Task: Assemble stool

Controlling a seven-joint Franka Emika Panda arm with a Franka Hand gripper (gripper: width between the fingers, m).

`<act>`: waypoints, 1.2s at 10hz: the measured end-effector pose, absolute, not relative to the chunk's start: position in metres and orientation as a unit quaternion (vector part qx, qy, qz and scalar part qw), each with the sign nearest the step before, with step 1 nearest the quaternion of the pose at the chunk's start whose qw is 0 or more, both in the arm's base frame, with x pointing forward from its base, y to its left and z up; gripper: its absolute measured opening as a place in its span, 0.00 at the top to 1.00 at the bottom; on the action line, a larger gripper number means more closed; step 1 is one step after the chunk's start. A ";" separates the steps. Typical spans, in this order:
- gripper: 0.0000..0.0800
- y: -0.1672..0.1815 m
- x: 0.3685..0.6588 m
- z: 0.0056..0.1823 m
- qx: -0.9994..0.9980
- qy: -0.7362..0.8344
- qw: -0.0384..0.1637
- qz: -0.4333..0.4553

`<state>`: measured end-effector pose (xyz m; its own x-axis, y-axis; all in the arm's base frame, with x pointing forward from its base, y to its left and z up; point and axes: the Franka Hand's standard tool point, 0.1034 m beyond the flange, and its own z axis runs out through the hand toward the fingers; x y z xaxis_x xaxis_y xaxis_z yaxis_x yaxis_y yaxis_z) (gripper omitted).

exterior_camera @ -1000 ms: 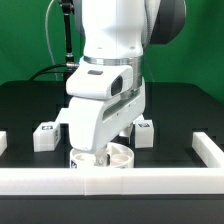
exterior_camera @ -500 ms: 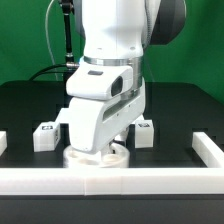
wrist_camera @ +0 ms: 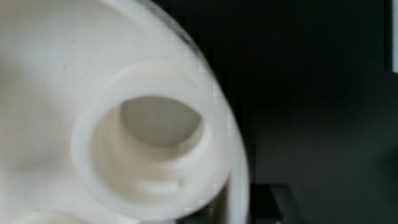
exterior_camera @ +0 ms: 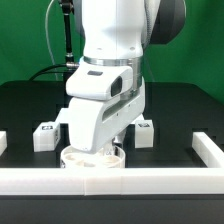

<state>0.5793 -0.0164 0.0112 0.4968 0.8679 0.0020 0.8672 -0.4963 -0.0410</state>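
The stool's round white seat (exterior_camera: 92, 158) lies on the black table just behind the front rail. My gripper (exterior_camera: 98, 149) is down on it, and the big white hand hides the fingertips in the exterior view. In the wrist view the seat (wrist_camera: 71, 90) fills most of the picture, very close, with one round socket (wrist_camera: 160, 122) facing the camera. Its rim runs down to where the jaws are, which stand shut on the rim. Two white legs with tags rest behind the hand, one (exterior_camera: 45, 135) at the exterior view's left and one (exterior_camera: 146, 131) at its right.
A long white border rail (exterior_camera: 110, 181) runs along the front, with a raised end (exterior_camera: 208, 148) at the exterior view's right and a white end piece (exterior_camera: 3, 142) at its left. A black pole and cables (exterior_camera: 66, 45) stand behind the arm.
The jaws have gone from wide open to shut on the seat's rim. The seat has shifted slightly toward the exterior view's left and more of its rim shows. The arm stays low.
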 end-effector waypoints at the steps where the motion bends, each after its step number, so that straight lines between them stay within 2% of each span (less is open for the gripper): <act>1: 0.91 -0.016 0.579 0.011 -0.865 -0.502 0.018 0.009; 4: 0.91 -0.015 0.579 0.011 -0.865 -0.501 0.018 0.010; 7: 0.91 0.027 0.579 0.013 -0.859 -0.510 0.029 0.028; 12: 0.91 0.083 0.582 0.012 -0.869 -0.494 0.030 0.027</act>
